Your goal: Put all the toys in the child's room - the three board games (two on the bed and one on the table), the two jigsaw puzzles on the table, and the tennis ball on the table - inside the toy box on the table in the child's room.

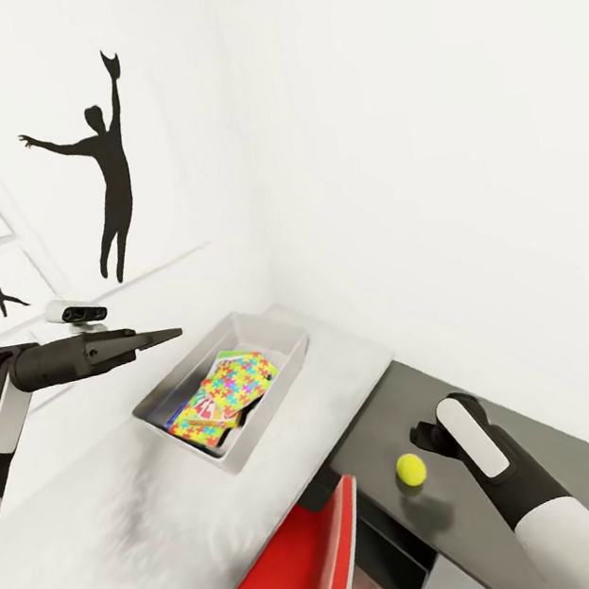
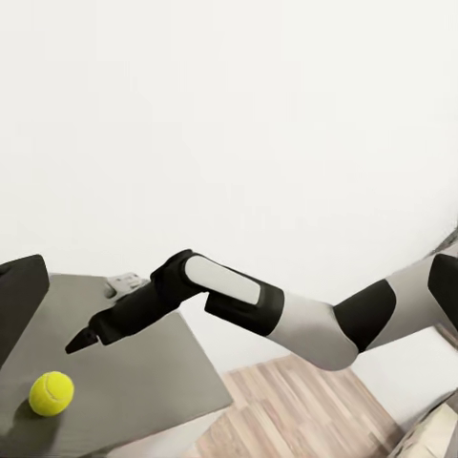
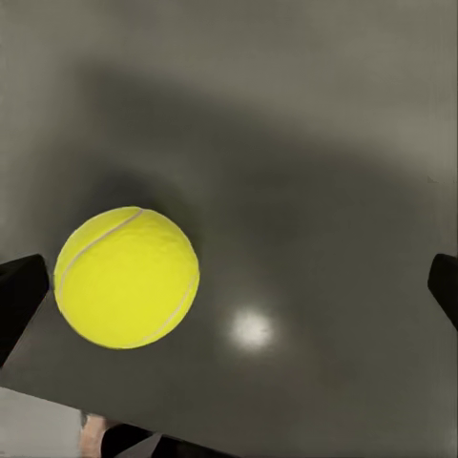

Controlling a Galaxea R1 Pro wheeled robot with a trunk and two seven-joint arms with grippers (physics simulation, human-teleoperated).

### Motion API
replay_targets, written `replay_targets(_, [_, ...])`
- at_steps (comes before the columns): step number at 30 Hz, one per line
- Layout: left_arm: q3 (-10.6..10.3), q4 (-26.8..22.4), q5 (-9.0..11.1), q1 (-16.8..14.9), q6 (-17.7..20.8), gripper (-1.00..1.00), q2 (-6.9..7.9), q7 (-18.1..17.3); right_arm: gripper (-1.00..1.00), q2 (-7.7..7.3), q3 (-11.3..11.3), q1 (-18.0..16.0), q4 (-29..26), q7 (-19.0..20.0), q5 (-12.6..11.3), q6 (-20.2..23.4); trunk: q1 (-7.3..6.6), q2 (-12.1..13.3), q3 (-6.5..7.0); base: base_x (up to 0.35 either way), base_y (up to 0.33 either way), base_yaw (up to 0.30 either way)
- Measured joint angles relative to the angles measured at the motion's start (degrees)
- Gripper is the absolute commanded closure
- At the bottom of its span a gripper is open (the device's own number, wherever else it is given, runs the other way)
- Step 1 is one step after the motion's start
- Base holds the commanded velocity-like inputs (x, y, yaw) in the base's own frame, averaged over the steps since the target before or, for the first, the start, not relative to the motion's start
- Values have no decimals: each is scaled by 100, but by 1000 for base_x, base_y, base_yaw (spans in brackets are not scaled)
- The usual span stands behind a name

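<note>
The right hand hangs wide open and empty just beside the tennis ball on the dark bench corner, seemingly lining up a grasp, while the left hand, also wide open and empty, waits above the toy box holding a jigsaw puzzle.

- The toy box sits on the upper part of the surface, in the corner against the walls.
- A jigsaw puzzle lies tilted inside the toy box, on top of other flat items.
- The tennis ball rests on the lower section of the surface, to the right of the toy box.
- The right end effector is just beside the ball, not touching it.
- The left end effector hangs above the toy box's left rim.
</note>
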Motion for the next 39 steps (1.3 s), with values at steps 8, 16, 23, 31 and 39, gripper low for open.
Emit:
replay_targets(8, [-14,1,-1,-1,-8,-100,-7,-1,-100,-30,1,4,-1,3,0,1,0,-1,-18,0,0,25])
replay_targets(16, [-14,0,-2,-1,-9,-100,-4,0,-100,-41,-6,4,0,3,0,0,0,0,-55,0,0,78])
replay_targets(23, [-16,0,-2,0,-11,-100,-4,0,-100,-18,1,4,0,3,-3,0,0,0,-114,0,0,118])
replay_targets(31, [-24,1,-2,-1,-16,-100,-3,-1,-100,-7,2,8,-1,3,-3,0,0,-1,-137,0,0,32])
replay_targets(39, [-29,1,-68,-1,-16,-100,-5,-1,-100,-46,-13,7,-1,3,-2,1,0,0,-180,0,0,2])
